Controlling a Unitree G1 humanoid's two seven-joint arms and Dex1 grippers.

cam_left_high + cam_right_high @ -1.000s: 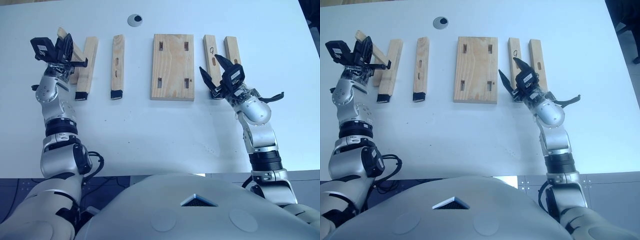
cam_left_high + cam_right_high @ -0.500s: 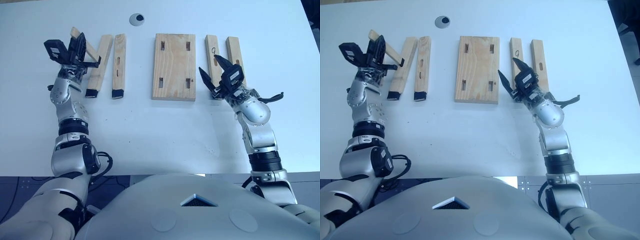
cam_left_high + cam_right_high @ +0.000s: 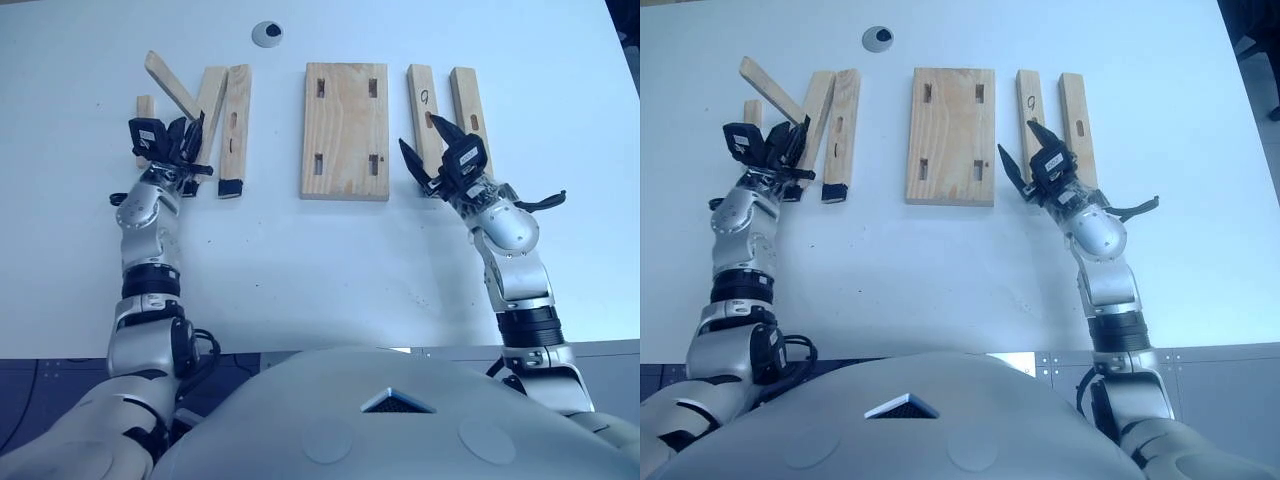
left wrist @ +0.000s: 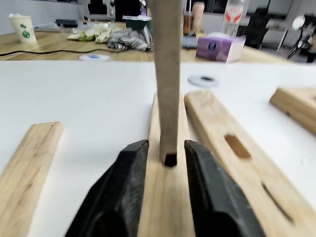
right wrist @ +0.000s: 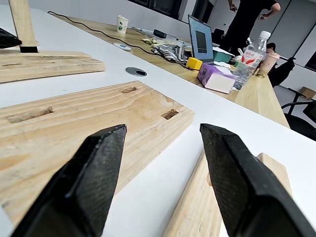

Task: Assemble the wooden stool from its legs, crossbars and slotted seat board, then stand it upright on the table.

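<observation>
Head stereo pair overlooks table (image 3: 300,270); wrist cameras low, close.

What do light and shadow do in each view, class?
Left eye view: even light, seat board casts little shadow on the table. Left wrist view: crossbar shaded on its near face. Right wrist view: right gripper, jaws open, looks dark against it.

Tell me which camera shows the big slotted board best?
Left eye view (right eye alike): whole seat board, all four slots. Right wrist view skims part of it; left wrist view catches an edge.
</observation>
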